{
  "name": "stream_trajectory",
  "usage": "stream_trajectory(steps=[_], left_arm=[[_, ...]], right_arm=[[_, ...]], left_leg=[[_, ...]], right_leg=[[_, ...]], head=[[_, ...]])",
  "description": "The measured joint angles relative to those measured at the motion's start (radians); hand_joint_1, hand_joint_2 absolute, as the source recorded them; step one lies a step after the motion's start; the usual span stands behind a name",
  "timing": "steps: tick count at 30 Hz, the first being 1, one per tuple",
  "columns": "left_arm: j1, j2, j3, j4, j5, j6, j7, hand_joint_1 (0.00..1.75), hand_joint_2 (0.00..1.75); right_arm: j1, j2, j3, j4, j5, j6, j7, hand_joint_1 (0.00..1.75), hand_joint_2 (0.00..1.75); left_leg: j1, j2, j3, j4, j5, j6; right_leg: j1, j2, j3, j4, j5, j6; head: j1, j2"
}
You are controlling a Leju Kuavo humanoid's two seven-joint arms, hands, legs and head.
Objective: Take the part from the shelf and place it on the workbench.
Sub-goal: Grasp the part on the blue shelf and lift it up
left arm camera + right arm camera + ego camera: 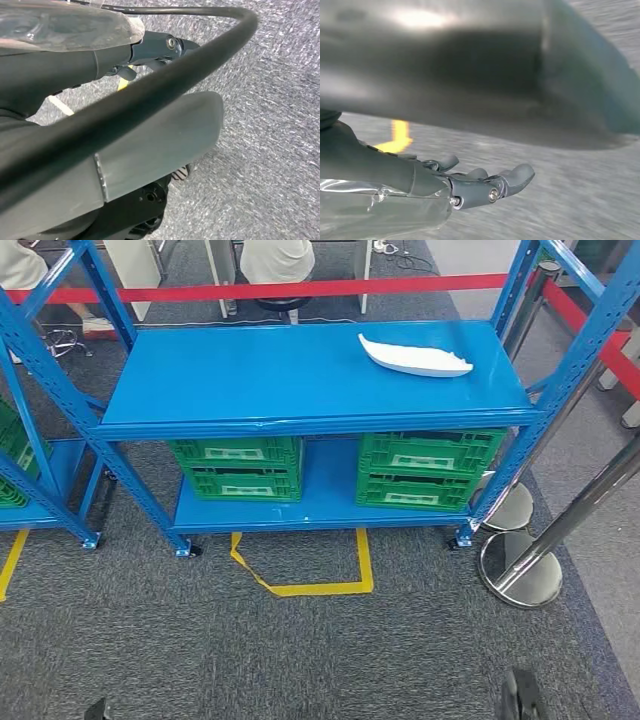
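Right hand (471,187) hangs low above grey carpet (317,660), seen from its wrist camera with dark fingers (516,176) stretched out nearly straight and a little apart, nothing between them. Left hand (154,50) likewise hangs over the carpet; its dark fingers are mostly hidden behind a silver arm cover and a black cable, so whether it is open or closed cannot be told, though nothing is visibly held. From the head camera, a blue metal shelf (226,375) stands ahead on the carpet. On its top level, toward the right end and near the back edge, lies the part (415,358): a white, smooth, shallow piece, long and slim, shaped rather like a small boat hull. Its long axis runs roughly along the shelf's length, tilted slightly, with the narrower tip pointing left and the broader, notched end pointing right. Two stacks of green crates (238,468) sit on the lower level, and yellow tape (317,587) marks the floor in front.
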Motion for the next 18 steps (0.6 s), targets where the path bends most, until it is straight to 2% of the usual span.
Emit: stream_trajectory(steps=[8, 18], left_arm=[[-0.008, 0.001, -0.048, 0.013, 0.004, -0.006, -0.008, 0.00, 0.00], [-0.009, 0.003, -0.090, 0.023, 0.001, -0.017, -0.012, 0.00, 0.00]], right_arm=[[-0.153, -0.012, 0.006, -0.077, 0.043, -0.056, -0.134, 0.00, 0.00], [-0.209, -0.012, -0.023, -0.320, 0.227, -0.126, -0.107, 0.00, 0.00]], left_leg=[[0.000, -0.001, 0.001, 0.000, 0.003, 0.001], [0.001, -0.002, 0.001, 0.000, 0.003, 0.000]], right_leg=[[0.000, -0.001, 0.001, 0.000, 0.002, 0.000], [0.000, -0.002, 0.002, 0.000, 0.002, 0.000]], head=[[0.000, 0.000], [0.000, 0.000]])
